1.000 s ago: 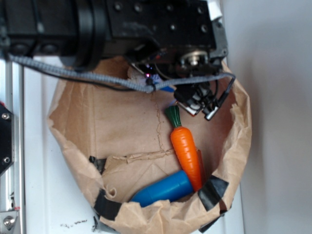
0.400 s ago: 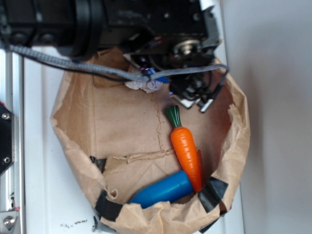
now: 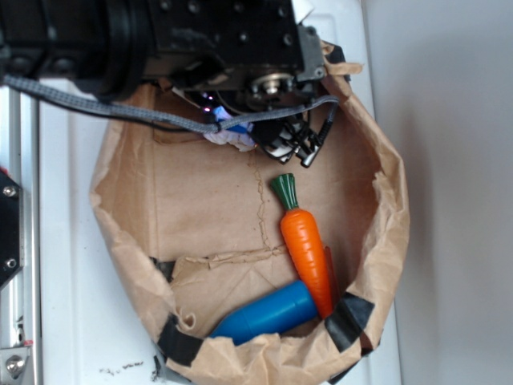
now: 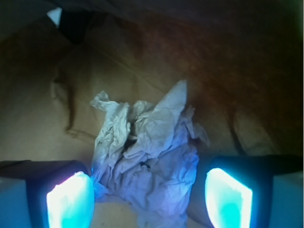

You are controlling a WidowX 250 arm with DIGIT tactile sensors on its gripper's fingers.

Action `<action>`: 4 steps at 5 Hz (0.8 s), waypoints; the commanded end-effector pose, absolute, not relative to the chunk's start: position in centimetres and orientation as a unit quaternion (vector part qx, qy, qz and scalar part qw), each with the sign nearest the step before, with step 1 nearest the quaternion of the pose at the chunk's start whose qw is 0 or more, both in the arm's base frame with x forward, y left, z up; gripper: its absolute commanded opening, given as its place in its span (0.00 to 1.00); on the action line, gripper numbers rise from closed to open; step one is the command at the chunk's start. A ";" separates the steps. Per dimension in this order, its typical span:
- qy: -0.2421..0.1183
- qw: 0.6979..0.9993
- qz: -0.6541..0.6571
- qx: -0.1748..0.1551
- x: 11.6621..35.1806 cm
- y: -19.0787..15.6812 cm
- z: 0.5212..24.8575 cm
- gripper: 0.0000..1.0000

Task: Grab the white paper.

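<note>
The white paper (image 4: 147,156) is a crumpled wad lying on the floor of the brown paper bag (image 4: 228,76). In the wrist view it fills the space between my two glowing pads, which stand wide apart on either side of it. My gripper (image 4: 149,199) is open around the paper, and its left edge nearly touches the left pad (image 4: 69,202). In the exterior view only a small piece of the white paper (image 3: 232,138) shows under my arm, at the bag's far side, and the gripper (image 3: 292,144) hangs just right of it.
Inside the brown paper bag (image 3: 128,233) lie an orange carrot (image 3: 306,245) with a green top and a blue cylinder (image 3: 268,314) near the front wall. Black tape patches mark the front rim. A metal rail (image 3: 14,241) runs along the left.
My arm has moved up and to the left, toward the bag's far wall. The white paper still shows under the arm.
</note>
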State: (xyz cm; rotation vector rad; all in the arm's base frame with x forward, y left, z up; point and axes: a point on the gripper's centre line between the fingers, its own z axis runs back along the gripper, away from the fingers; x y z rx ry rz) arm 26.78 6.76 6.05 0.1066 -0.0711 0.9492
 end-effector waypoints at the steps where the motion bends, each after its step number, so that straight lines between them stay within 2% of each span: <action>1: -0.086 0.878 0.465 0.066 29.8 6.7 3.7 1.00; 2: -0.082 0.879 0.466 0.055 30.3 6.7 3.8 0.00; 3: -0.062 0.888 0.455 0.033 30.4 6.9 5.9 0.00; 4: -0.032 0.905 0.425 -0.003 30.1 6.4 9.3 0.00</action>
